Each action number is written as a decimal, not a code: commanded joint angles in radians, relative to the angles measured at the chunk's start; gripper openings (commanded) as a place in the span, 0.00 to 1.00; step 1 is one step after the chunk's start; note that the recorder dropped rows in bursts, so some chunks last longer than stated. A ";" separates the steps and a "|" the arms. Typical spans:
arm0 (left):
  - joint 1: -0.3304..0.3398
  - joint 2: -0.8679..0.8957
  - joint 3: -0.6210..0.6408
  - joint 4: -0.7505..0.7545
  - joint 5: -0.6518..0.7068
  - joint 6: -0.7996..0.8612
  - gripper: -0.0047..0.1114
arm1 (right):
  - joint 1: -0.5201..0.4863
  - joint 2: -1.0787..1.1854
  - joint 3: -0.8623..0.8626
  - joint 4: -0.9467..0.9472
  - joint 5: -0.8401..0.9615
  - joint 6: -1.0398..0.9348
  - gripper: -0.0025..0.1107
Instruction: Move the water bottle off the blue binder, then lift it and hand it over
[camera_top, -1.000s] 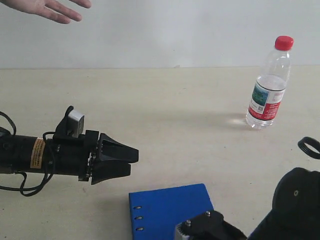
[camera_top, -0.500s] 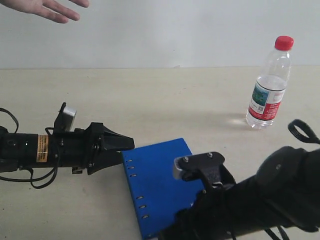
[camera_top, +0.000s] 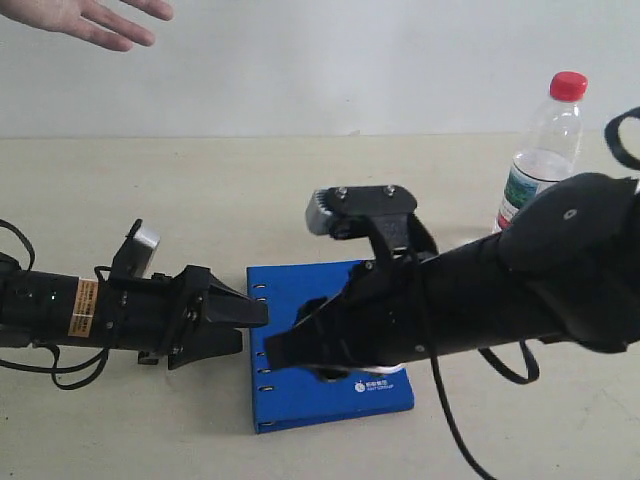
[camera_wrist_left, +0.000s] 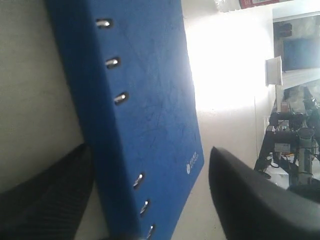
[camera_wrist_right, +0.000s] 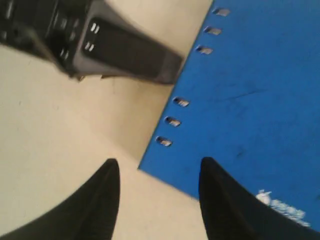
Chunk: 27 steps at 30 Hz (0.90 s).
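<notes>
One blue binder (camera_top: 320, 400) has slid toward one water bottle (camera_top: 545, 150); left pincer (camera_wrist_left: 150, 150) and right pincer (camera_wrist_right: 160, 162) gape, empty.

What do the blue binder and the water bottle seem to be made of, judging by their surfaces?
The blue binder: probably plastic-covered board, matte, finely grained with faint scratches; shiny, metal-looking slots along its spine edge. The water bottle: thin clear plastic, glossy and see-through; red cap looks like opaque plastic; label band likely printed film.

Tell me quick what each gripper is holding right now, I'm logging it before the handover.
Left gripper: open, holding nothing.
Right gripper: open, holding nothing.
</notes>
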 joint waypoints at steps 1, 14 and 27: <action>-0.002 -0.011 0.002 0.014 0.014 -0.012 0.58 | -0.110 -0.004 -0.005 -0.012 0.017 0.121 0.42; -0.002 -0.011 0.002 -0.007 0.014 -0.012 0.58 | -0.401 0.177 -0.046 -0.021 0.282 0.036 0.42; -0.002 -0.011 0.002 -0.007 0.007 -0.012 0.58 | -0.413 0.365 -0.174 -0.038 0.336 -0.020 0.42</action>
